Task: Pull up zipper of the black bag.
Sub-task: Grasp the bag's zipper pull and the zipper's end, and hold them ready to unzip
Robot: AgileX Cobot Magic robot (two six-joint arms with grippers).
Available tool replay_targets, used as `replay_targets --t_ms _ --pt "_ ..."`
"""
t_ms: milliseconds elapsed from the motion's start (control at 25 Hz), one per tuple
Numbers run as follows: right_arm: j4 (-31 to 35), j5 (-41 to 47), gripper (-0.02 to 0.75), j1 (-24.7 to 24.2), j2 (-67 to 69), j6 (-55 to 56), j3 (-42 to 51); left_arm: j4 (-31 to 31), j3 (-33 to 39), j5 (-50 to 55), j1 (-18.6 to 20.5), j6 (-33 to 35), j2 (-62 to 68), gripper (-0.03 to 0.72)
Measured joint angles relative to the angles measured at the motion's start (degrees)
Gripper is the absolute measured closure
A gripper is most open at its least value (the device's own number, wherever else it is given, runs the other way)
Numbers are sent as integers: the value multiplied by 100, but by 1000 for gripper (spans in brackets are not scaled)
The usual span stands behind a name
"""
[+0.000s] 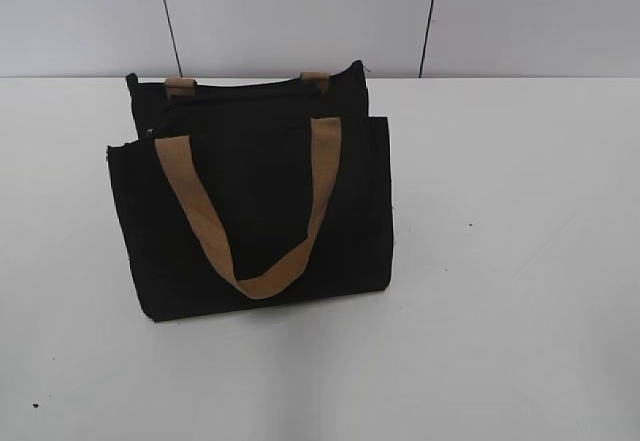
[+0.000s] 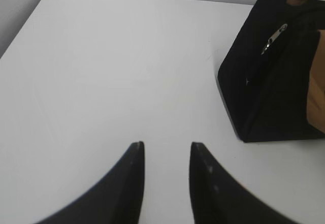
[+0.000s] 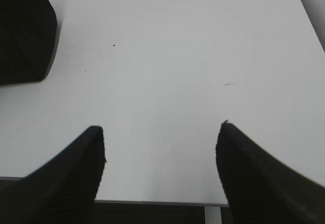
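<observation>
The black bag (image 1: 255, 201) stands upright on the white table, with a tan strap handle (image 1: 250, 211) hanging down its front. In the left wrist view the bag's end (image 2: 274, 82) shows at the right, with the silver zipper pull tab (image 2: 274, 37) near its top edge. In the right wrist view a corner of the bag (image 3: 23, 31) shows at the upper left. My left gripper (image 2: 166, 145) is open and empty over bare table, well left of the bag. My right gripper (image 3: 161, 128) is wide open and empty, away from the bag. Neither gripper shows in the exterior view.
The white table (image 1: 500, 261) stretches around the bag. A grey panelled wall (image 1: 300, 11) runs behind it. The table's near edge (image 3: 152, 201) shows under my right gripper.
</observation>
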Motion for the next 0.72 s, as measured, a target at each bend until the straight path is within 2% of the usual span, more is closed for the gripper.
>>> replay_targets --t_ms 720 --pt "0 0 213 0 0 -1 0 0 0 0 0 0 0 447"
